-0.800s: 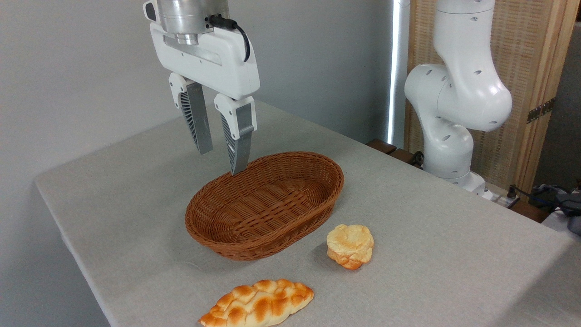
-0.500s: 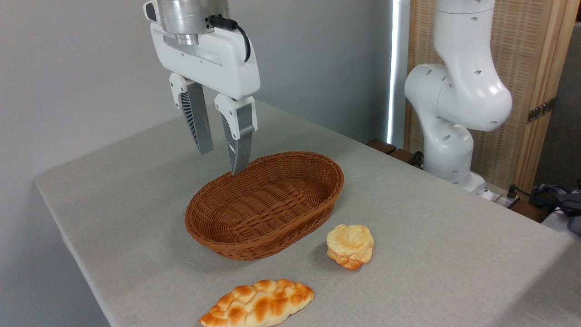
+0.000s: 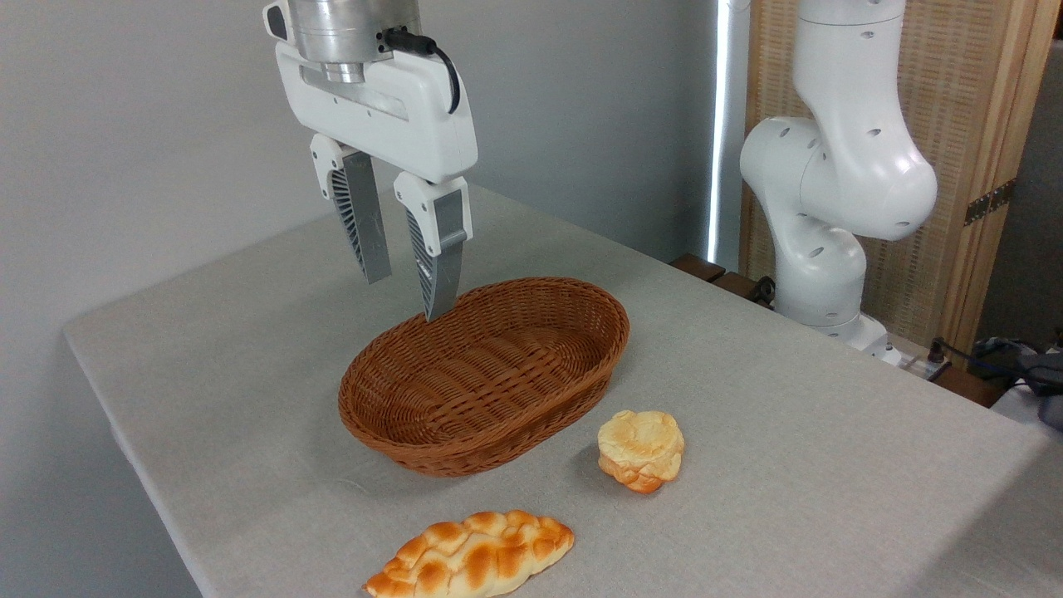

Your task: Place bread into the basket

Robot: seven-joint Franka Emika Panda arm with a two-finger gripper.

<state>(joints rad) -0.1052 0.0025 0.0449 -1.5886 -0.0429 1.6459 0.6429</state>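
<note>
Even, soft daylight-toned illumination, sharp throughout with no motion blur; a bright vertical light strip (image 3: 719, 124) glares at the rear, and the oval brown woven wicker basket (image 3: 486, 374) casts only a faint, diffuse shadow on the grey cloth-covered table (image 3: 249, 349).

One basket (image 3: 486, 378) stands on the one cloth-covered table (image 3: 789, 465), and it serves as the landmark for the rest. Two bread pieces lie outside it: one small round bread (image 3: 641, 449) just beside its near right side, and one long braided loaf (image 3: 471, 556) in front of it near the table's front edge. One robot arm (image 3: 839, 174) rises behind and to the right of the basket, and one gripper (image 3: 407, 291) with two fingers (image 3: 362, 218) hangs above the basket's far left rim.
</note>
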